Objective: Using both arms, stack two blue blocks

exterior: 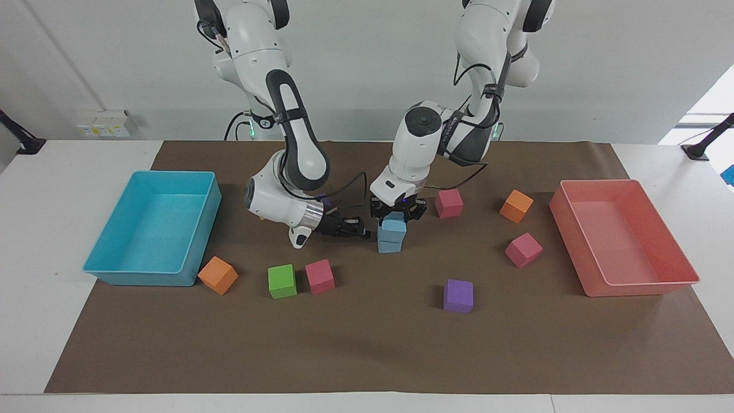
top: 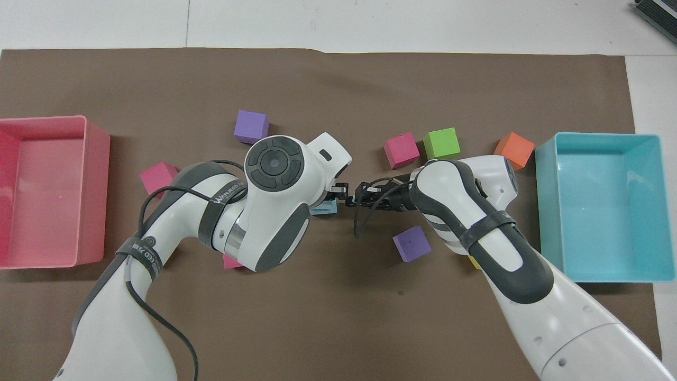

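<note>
Two sky-blue blocks stand in the middle of the brown mat. The upper blue block (exterior: 393, 225) sits squarely on the lower blue block (exterior: 389, 245). My left gripper (exterior: 395, 214) comes down from above and is shut on the upper block. In the overhead view the left arm covers the stack and only a sliver of blue block (top: 323, 210) shows. My right gripper (exterior: 356, 228) is low and slants down beside the stack, on the side toward the right arm's end, pointing at it. It also shows in the overhead view (top: 361, 191).
A turquoise tray (exterior: 103, 265) stands at the right arm's end and a pink tray (exterior: 642, 288) at the left arm's end. Orange (exterior: 218, 275), green (exterior: 282, 281), pink (exterior: 319, 276) and purple (exterior: 458, 296) cubes lie farther from the robots than the stack. Pink (exterior: 448, 203) (exterior: 523, 249) and orange (exterior: 516, 206) cubes lie toward the left arm's end.
</note>
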You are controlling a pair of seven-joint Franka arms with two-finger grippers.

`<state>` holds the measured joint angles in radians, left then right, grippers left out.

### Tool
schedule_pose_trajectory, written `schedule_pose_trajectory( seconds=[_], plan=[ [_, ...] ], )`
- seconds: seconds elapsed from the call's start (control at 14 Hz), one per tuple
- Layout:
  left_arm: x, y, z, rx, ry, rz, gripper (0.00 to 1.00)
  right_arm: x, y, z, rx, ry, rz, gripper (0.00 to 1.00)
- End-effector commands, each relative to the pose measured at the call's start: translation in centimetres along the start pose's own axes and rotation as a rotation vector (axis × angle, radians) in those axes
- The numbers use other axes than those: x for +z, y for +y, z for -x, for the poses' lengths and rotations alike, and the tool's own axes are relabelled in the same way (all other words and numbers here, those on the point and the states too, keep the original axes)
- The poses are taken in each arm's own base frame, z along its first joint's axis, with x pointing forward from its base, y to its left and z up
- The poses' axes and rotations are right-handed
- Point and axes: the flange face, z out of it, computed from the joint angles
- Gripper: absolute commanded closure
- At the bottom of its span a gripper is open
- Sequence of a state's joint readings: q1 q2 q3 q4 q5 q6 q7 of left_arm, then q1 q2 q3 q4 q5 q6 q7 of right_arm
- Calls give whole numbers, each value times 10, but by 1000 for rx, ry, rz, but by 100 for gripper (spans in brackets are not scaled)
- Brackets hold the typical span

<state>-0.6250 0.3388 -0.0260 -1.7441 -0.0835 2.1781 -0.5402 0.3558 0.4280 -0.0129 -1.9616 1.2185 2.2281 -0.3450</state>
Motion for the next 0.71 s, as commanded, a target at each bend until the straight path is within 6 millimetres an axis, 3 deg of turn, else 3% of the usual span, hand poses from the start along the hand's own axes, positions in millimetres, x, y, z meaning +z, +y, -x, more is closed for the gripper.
schedule_pose_trajectory(
  seconds=[0.0,0.64],
  plan=[
    [2,1,0,-23,0,9,100,-1,1,1,2,-11,-14,100],
    [5,-1,2,-71,-20,-5,100,-2,1,0,3,-10,-14,100]
  ],
)
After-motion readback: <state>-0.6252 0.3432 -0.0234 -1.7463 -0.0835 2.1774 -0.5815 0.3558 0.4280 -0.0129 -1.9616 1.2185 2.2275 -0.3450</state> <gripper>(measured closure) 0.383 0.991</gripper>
